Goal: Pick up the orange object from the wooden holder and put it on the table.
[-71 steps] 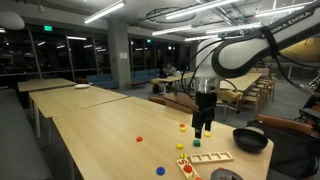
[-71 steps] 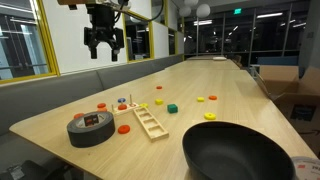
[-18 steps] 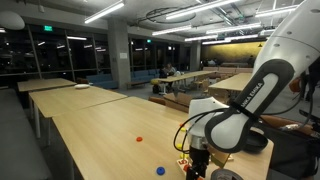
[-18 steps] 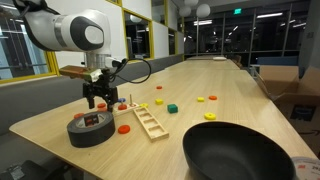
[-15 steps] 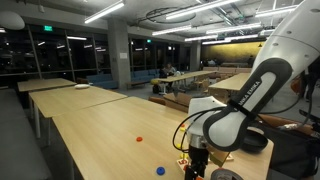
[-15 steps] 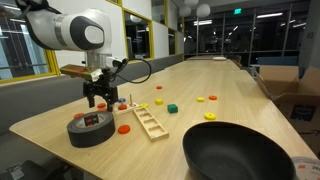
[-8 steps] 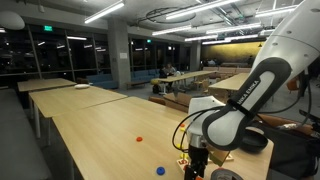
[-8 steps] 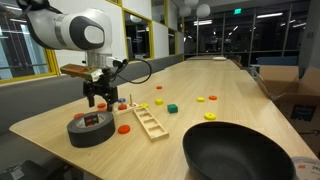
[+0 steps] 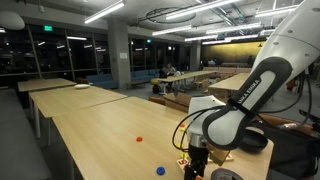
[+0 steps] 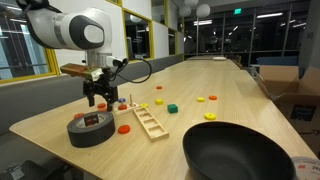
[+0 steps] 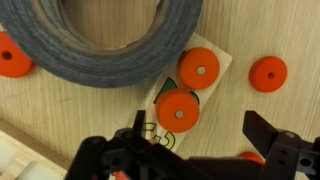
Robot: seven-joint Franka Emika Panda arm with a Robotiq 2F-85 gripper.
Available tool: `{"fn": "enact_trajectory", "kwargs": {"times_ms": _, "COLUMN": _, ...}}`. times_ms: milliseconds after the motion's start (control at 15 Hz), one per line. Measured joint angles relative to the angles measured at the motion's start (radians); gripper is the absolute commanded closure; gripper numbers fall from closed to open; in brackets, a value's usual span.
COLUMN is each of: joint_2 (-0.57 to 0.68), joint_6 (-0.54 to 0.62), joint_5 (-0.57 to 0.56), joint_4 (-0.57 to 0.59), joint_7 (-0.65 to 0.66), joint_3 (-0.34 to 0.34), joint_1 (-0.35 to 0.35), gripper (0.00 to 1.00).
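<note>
The disc (image 11: 178,110) is a flat, round orange piece with a small pale grey dot at its middle, lying face up. Being round, it has no long axis and points no way. In the wrist view it sits partway along a small pale wooden tile (image 11: 215,52). A second disc (image 11: 200,68) of the same look lies at 1 o'clock from it on that tile, and a bit of green shows between the two. The tile's long axis runs from 7 to 1 o'clock in that view. Whether the tile is part of the holder (image 10: 148,122) I cannot tell.

The tile touches or nearly touches the grey tape (image 11: 100,45), which lies at 11 o'clock from the disc. Loose orange discs rest on the bare worktop (image 11: 90,110): one (image 11: 12,55) at 9 o'clock, just beside the tape, and one (image 11: 268,73) at 2 o'clock.

The hand (image 11: 196,126) hangs over the disc with its fingers (image 11: 268,135) spread wide, one to each side, pinching nothing.

In an exterior view the hand (image 10: 99,101) is low over the worktop (image 10: 200,80), by the far edge of the tape (image 10: 90,128). There the holder is a ladder-like board whose long axis runs from 11 to 5 o'clock, lying flat at 4 o'clock from the hand, near it but apart. A black bowl (image 10: 238,152) stands well apart.
</note>
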Motion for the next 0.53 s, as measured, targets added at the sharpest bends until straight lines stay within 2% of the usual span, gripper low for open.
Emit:
{"fn": "enact_trajectory", "kwargs": {"times_ms": 67, "joint_2": 0.000, "joint_6": 0.000, "joint_5": 0.000, "joint_4": 0.000, "joint_7": 0.000, "joint_3": 0.000, "joint_1": 0.000, "gripper": 0.26}}
{"fn": "enact_trajectory", "kwargs": {"times_ms": 533, "joint_2": -0.003, "joint_6": 0.000, "joint_5": 0.000, "joint_4": -0.001, "joint_7": 0.000, "joint_3": 0.000, "joint_1": 0.000, "gripper": 0.81}}
